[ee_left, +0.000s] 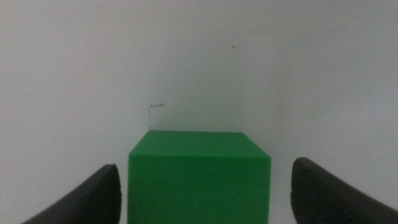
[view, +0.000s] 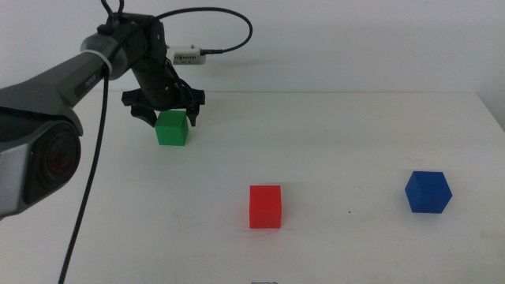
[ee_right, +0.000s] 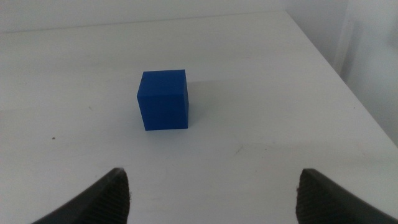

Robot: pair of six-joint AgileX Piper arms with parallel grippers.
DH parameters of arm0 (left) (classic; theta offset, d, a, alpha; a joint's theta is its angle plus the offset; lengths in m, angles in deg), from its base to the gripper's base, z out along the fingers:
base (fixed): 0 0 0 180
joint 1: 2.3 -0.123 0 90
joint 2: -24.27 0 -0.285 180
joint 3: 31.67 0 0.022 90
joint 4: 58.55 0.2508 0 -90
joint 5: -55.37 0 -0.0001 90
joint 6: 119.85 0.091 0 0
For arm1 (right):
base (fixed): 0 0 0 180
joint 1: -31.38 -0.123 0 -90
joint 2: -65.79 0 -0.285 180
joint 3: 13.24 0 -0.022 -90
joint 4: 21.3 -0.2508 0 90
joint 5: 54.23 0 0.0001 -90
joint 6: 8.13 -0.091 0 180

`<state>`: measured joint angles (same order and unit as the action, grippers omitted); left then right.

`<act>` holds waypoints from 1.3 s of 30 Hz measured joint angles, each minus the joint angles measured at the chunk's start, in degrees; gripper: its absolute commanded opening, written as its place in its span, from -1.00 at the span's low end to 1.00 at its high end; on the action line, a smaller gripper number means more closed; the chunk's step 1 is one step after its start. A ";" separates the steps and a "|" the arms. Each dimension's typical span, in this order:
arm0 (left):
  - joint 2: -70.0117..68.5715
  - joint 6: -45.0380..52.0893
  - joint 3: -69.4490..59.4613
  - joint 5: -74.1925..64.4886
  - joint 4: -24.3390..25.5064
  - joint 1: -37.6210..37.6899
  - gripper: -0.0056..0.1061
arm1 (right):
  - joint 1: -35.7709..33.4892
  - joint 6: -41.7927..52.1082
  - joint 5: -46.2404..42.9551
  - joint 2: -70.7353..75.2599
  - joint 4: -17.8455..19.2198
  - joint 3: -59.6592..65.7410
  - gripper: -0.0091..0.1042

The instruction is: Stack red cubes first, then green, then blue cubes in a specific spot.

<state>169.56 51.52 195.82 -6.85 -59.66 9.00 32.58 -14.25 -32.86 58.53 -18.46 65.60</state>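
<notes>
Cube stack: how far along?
Nothing is stacked: the red cube, green cube and blue cube sit apart on the table. In hand: the left hand is open around the green cube, not lifting it. The right hand waits open near the blue cube. Both stacking steps remain.

No legible text or labels

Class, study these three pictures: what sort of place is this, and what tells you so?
Probably a robotics lab bench: a bare white table, a left gripper open around a green cube, and plain red and blue cubes as test props.
</notes>
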 measured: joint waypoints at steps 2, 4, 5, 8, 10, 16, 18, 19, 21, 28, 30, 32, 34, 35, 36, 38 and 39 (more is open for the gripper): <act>0.22 0.00 0.00 0.14 0.00 0.00 0.67 | 0.00 0.00 0.00 0.00 0.00 0.00 0.46; 0.32 0.00 0.00 0.41 0.00 0.00 0.57 | 0.00 0.00 0.00 0.00 0.00 0.00 0.46; 0.40 0.00 0.00 0.41 0.00 0.00 0.50 | 0.00 0.00 0.00 0.00 0.00 0.00 0.46; 0.60 0.00 0.06 0.47 0.00 0.00 0.22 | 0.00 0.00 0.00 0.00 0.05 0.00 0.46; 0.72 0.00 0.06 0.59 0.06 0.00 0.02 | 0.00 0.00 0.00 0.00 0.00 0.00 0.46; 0.65 0.19 0.23 -1.05 -0.60 -0.07 -0.53 | 0.00 0.00 0.00 0.00 0.00 0.00 0.46; -0.14 0.19 0.23 -4.04 -2.11 -0.27 -0.62 | 0.00 0.00 0.00 0.00 0.00 0.00 0.46; -0.90 0.19 0.23 -5.77 -2.89 -0.40 -0.63 | 0.00 0.00 0.00 0.00 0.00 0.00 0.46; -2.91 0.37 0.16 -7.85 -3.52 -0.59 -0.65 | 0.00 0.00 0.00 0.00 0.00 0.00 0.46; -18.46 -2.18 -7.75 -8.20 -1.41 2.54 -0.65 | 0.00 0.00 0.00 0.00 0.00 0.00 0.46; -24.12 -6.14 -14.24 -7.78 0.44 5.82 -0.65 | 0.00 0.00 0.00 0.00 0.00 0.00 0.46; -29.97 -11.06 -22.52 -4.92 2.44 10.54 -0.65 | 0.00 0.00 0.00 0.00 0.00 0.00 0.46; -36.01 -16.64 -32.91 0.57 4.54 15.62 -0.65 | 0.00 0.00 0.00 0.00 0.00 0.00 0.46; -38.08 -18.69 -36.10 3.45 5.31 17.52 -0.65 | 0.00 0.00 0.00 0.00 0.00 0.00 0.46; -40.23 -21.08 -39.19 5.90 6.08 19.58 -0.65 | 0.00 0.00 0.00 0.00 0.00 0.00 0.46; -42.57 -25.14 -41.94 8.00 6.93 22.32 -0.65 | 0.00 0.00 0.00 0.00 0.00 0.00 0.46; -42.80 -26.74 -42.20 8.22 7.25 23.43 -0.65 | 0.00 0.00 0.00 0.00 0.00 0.00 0.46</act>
<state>126.76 24.78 153.63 1.37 -52.42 32.43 32.58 -14.25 -32.86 58.53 -18.46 65.60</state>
